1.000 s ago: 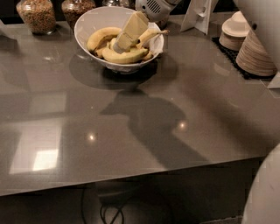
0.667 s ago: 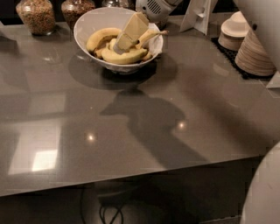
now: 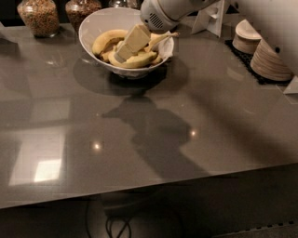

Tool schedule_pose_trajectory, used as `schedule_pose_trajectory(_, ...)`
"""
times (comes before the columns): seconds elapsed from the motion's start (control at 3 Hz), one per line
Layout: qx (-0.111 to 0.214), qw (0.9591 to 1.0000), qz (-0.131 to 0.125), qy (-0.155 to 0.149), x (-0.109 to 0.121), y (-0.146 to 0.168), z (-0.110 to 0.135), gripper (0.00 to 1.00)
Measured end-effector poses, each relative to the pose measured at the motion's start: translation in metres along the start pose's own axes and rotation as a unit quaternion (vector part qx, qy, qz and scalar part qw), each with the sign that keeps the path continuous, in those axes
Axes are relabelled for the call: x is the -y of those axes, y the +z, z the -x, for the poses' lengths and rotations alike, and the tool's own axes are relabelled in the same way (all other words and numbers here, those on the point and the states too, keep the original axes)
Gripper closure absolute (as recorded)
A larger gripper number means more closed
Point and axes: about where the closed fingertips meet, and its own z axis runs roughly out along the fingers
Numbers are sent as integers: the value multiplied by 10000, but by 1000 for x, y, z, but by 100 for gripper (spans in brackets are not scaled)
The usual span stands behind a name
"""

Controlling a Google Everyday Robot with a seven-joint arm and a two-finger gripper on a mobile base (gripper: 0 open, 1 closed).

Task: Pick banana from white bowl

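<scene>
Gripper: the gripper (image 3: 121, 54) is seen inside the white bowl (image 3: 89, 22); it is slanted down from the upper right, and its pale tip is set among the fruit near the bowl's middle.
Jaw state: open or closed cannot be told; whether anything is gripped cannot be told either.
Wrist: a rounded white wrist housing (image 3: 160, 14) with a vented grille is held over the far right part of the bowl's rim.
Bananas: several yellow bananas (image 3: 106, 40) are piled in the bowl; the front banana (image 3: 139, 60) is laid along the near side, just beside the gripper's tip; another is propped at the right with its stem (image 3: 167, 36) pointed out over the rim.
White bowl: it is stood upright on the grey countertop (image 3: 139, 158), towards the far edge and left of centre; a round shadow is cast around its base.
Glass jars: two glass jars (image 3: 39, 16) with grainy brown contents are placed behind the bowl to the left, side by side.
Paper plates: pale stacks of paper plates (image 3: 270, 60) and small bowls are set on a dark mat (image 3: 238, 52) at the far right, well apart from the white bowl.
White stand: a folded white stand (image 3: 212, 17) is seen at the back, right of the wrist.
Countertop surface: the arm's shadow and two small light spots are reflected in it.
Below the edge: dark cables (image 3: 116, 225) are hung under the near edge.
</scene>
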Motion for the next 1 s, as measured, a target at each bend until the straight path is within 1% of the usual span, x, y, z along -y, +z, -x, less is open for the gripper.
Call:
schedule_pose_trajectory(0.33,320,9989,-329,-13,13,21,15,19)
schedule_pose_trajectory(0.67,501,9976,-488,-9,25,35,26,41)
schedule_pose_trajectory(1.0,598,9963,-613,41,38,43,31,56)
